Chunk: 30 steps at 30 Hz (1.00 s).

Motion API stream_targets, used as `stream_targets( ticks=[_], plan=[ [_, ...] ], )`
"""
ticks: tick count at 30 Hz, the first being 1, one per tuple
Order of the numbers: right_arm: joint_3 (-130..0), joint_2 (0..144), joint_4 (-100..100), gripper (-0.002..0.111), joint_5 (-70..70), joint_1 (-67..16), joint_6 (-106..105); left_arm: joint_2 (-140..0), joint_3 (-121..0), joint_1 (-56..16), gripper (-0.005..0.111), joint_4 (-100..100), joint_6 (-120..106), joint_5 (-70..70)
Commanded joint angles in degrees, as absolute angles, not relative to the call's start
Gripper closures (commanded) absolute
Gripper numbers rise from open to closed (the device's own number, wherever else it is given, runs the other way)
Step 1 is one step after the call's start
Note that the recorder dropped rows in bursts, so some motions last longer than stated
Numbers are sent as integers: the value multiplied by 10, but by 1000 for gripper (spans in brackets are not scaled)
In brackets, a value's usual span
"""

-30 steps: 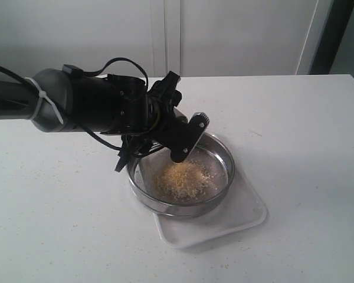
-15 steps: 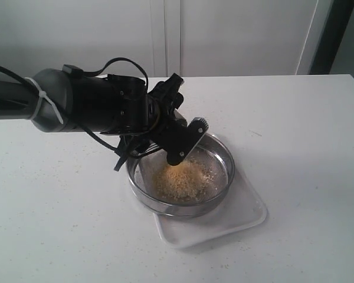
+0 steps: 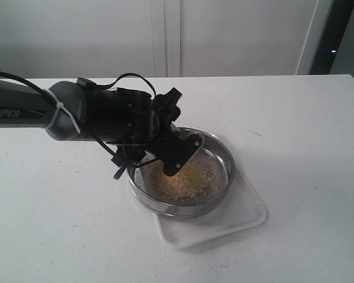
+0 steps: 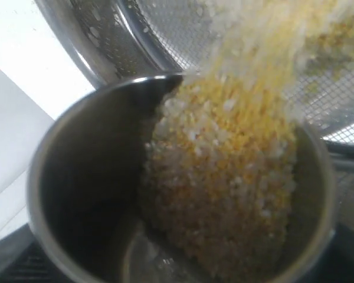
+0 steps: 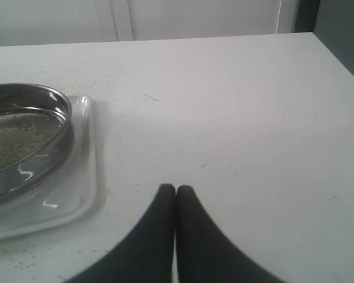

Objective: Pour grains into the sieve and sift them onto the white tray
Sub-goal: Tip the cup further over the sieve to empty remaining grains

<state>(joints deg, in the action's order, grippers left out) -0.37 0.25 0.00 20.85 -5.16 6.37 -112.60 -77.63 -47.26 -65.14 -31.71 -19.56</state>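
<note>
Over the left rim of the sieve (image 3: 223,154), the left gripper (image 3: 178,154) holds a steel cup (image 4: 76,177) tipped far over. I judge its jaws to be closed on the cup, though the fingers themselves hardly show. Grains (image 4: 224,194) slide out over the cup's lip onto the mesh, and a yellow heap lies in the middle of the sieve. The sieve sits on the tray (image 3: 248,215), which lies on the table (image 3: 295,118). The right gripper (image 5: 176,191) hangs over bare table beside the tray, its fingers pressed together with nothing between them.

So the pour is in hand and, to my eye, not done, since a good share of grains lies in the cup. Next the cup wants more tilt, with its mouth inside the rim, until it runs empty. Sifting comes after: the sieve must be gripped and shaken level over the tray, gently enough that nothing jumps the rim.
</note>
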Motion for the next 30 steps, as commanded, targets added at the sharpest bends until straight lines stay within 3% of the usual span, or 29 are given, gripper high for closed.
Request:
stream_targets(
  ticks=[1, 20, 30],
  plan=[
    [0, 0, 0, 108, 201, -53, 63, -1124, -779, -474, 107, -665, -344, -207],
    [0, 0, 0, 108, 201, -53, 63, -1124, -779, -487, 107, -746, -409, -239],
    [0, 0, 0, 108, 201, -53, 63, -1124, -779, -487, 107, -829, -409, -183]
  ],
)
